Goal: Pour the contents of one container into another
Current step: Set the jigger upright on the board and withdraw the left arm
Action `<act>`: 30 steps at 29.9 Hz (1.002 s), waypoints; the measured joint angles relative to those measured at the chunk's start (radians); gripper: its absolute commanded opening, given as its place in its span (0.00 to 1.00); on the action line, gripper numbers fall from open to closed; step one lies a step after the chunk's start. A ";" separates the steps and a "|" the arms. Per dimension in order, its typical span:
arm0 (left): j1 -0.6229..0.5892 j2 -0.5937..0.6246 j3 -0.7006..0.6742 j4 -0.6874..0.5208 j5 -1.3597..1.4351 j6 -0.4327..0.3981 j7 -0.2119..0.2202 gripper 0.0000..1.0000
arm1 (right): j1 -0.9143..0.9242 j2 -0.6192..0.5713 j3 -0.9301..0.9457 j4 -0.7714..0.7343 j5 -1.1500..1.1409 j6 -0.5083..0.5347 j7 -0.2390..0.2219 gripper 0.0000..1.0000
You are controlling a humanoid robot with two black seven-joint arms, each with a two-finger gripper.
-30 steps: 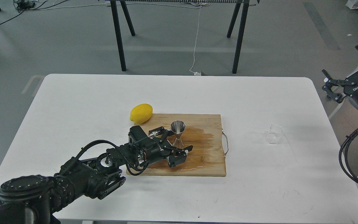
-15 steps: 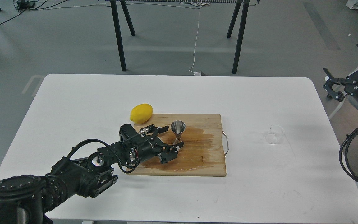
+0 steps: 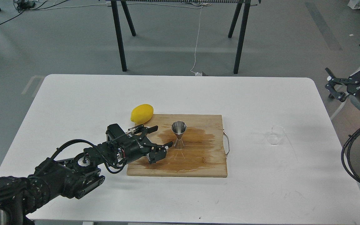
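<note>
Grey floor across the top of the frame, with black stand legs at upper middle and a thin white cord hanging down between them. Below that, a big white table with round corners, filling most of the frame. In the middle of it, a wooden board with a dark wet patch and a thin metal handle on its right edge.

From the lower left, the black left arm, reaching toward the middle. Left gripper over the left part of the board, fingers spread apart, holding nothing, just left of the cup-shaped measure and not touching it. At the right edge of the frame, the right gripper, off the table, fingers spread wide, holding nothing. Rest of the right arm cut off by the frame edge.

Yellow lemon at the upper left corner of the board, long side tilted up to the right.

Shiny metal measure standing upright on the board near its middle, wide mouth up, long side straight up and down, narrow in the middle.

Small glass cup on the right of the table, well apart from the board. Very clear and hard to see; seems tipped, mouth toward the upper right, but cannot tell for sure.
</note>
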 measured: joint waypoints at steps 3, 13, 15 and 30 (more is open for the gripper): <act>-0.007 0.085 -0.024 -0.062 -0.072 0.000 0.000 0.90 | -0.002 0.000 0.000 0.000 0.000 0.000 0.000 0.99; -0.026 0.391 -0.109 -0.344 -0.489 0.000 0.000 0.92 | 0.001 0.051 0.006 -0.002 0.000 0.000 -0.001 0.99; -0.023 0.429 -0.182 -0.371 -0.570 -0.062 0.000 0.92 | 0.007 0.064 0.017 -0.002 0.003 0.000 -0.006 0.99; 0.011 0.569 -0.551 -0.383 -1.417 -0.975 0.000 0.99 | 0.063 0.109 0.047 0.210 0.377 -0.114 -0.012 0.99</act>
